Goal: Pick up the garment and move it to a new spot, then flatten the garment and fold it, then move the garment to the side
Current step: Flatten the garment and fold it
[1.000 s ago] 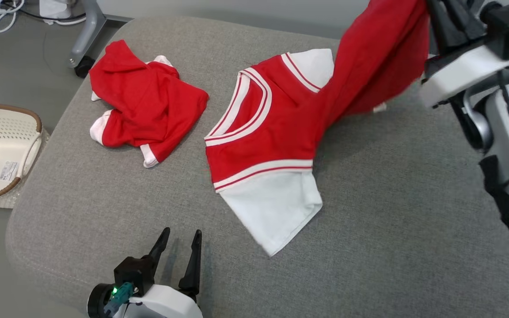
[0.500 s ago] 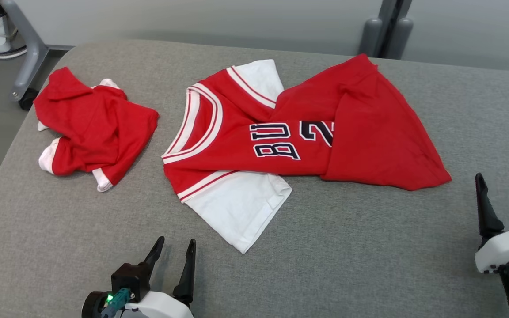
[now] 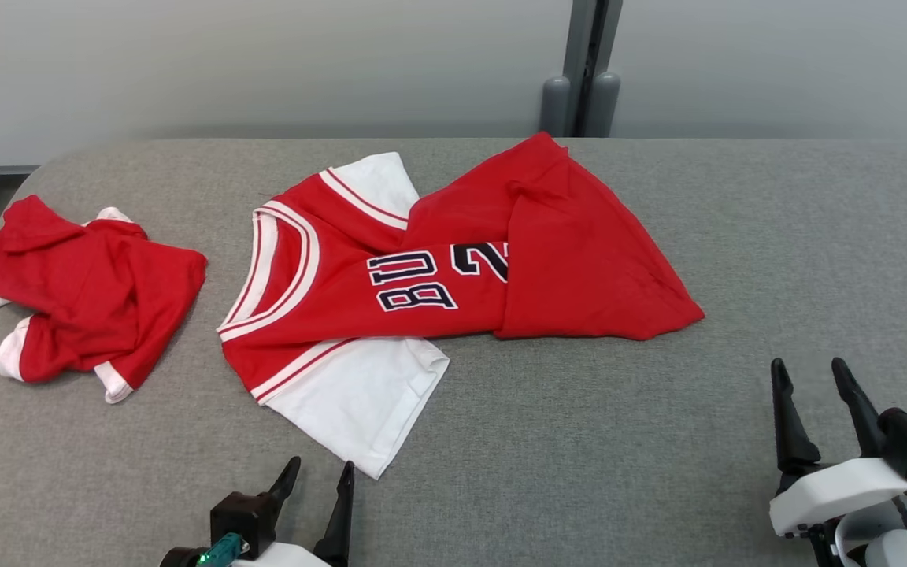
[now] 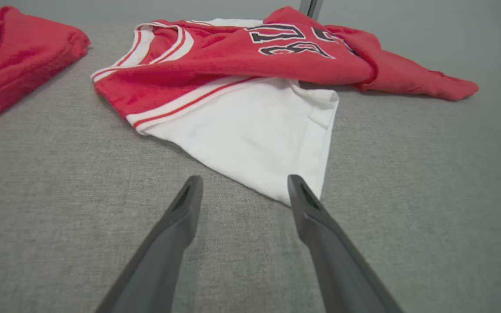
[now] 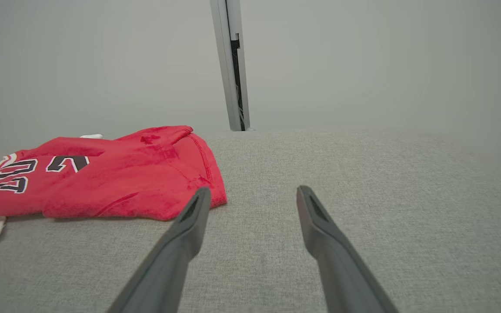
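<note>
Sprawled on the grey padded surface point(image 3: 658, 441): red-and-white garment point(image 3: 390, 291), lengthwise across the head view, collar leftward, hem rightward and seemingly doubled over; white sleeve corner just ahead of the left gripper point(image 3: 320, 465), parted wide, empty; red hem corner near the right gripper point(image 3: 808, 364), likewise parted, empty, slightly farther off; second red garment point(image 3: 91, 299) apart, far left.

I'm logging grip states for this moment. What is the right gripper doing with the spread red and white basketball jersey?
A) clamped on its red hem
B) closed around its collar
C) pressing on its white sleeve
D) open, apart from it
D: the right gripper stands open over the grey upholstered surface, clear of the red and white basketball jersey.
</note>
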You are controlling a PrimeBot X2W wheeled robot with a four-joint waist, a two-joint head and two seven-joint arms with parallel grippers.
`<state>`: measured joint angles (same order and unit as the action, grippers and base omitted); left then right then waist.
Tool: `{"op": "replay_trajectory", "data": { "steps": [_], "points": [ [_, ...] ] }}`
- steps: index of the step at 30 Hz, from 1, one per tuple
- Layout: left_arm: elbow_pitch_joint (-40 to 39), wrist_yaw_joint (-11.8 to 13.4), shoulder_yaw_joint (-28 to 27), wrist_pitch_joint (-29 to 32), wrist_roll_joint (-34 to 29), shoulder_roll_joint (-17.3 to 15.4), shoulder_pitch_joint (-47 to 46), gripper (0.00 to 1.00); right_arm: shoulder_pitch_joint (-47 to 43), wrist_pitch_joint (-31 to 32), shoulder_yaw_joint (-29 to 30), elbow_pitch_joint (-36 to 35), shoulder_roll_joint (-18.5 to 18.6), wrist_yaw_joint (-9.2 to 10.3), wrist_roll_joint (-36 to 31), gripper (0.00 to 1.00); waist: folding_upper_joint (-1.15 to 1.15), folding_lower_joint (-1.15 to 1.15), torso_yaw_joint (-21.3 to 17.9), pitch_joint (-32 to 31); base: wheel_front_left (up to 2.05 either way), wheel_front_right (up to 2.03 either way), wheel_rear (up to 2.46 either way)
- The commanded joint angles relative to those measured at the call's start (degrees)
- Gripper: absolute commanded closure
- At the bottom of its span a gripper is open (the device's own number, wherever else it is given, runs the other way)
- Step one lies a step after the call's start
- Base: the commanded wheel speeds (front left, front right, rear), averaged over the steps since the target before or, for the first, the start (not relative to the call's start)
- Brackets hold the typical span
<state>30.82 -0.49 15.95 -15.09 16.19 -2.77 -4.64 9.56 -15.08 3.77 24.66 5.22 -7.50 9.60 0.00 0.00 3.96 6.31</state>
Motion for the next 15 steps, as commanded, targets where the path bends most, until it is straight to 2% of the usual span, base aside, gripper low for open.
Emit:
{"op": "replay_trajectory", "data": {
  "steps": [1,10,11,12,13,14,15],
  "points": [
    [1.27,-0.54,0.74,-0.10,0.65,-0.23,-1.07,0.00,-0.82,-0.10,-0.45,-0.64,-0.22,0.02,-0.24,0.00,0.00,0.00,-1.44,-0.20,0.00,0.00,0.00],
    [5.91,0.10,4.20,-0.10,3.76,-0.25,-4.66,0.00,0.26,-0.10,-1.14,-1.29,-0.51,0.02,-0.53,0.00,0.00,0.00,-4.46,1.08,0.00,0.00,0.00],
    [6.79,0.16,4.62,-0.09,3.87,-0.25,-4.57,0.15,0.31,-0.10,-1.13,-1.30,-0.38,0.02,-0.49,0.00,0.00,0.00,-4.61,1.02,0.00,0.00,0.00],
    [7.57,0.21,5.04,-0.05,4.08,-0.23,-4.54,0.42,0.31,-0.10,-1.13,-1.28,-0.29,0.02,-0.47,0.00,0.00,0.00,-4.74,0.98,0.00,0.00,0.00],
    [7.57,0.21,5.04,-0.05,4.08,-0.23,-4.54,0.42,0.31,-0.10,-1.13,-1.28,-0.29,0.02,-0.47,0.00,0.00,0.00,-4.74,0.98,0.00,0.00,0.00],
    [8.13,0.22,5.31,-0.05,4.07,-0.24,-4.75,0.65,0.33,-0.10,-1.12,-1.19,-0.29,0.02,-0.47,0.00,0.00,0.00,-4.83,0.95,0.00,0.00,0.00],
    [8.77,0.27,5.61,-0.03,3.94,-0.22,-4.90,0.81,0.38,-0.10,-1.09,-1.10,-0.29,0.02,-0.50,0.00,0.00,0.00,-4.89,0.87,0.00,0.00,0.00]
  ]
}}
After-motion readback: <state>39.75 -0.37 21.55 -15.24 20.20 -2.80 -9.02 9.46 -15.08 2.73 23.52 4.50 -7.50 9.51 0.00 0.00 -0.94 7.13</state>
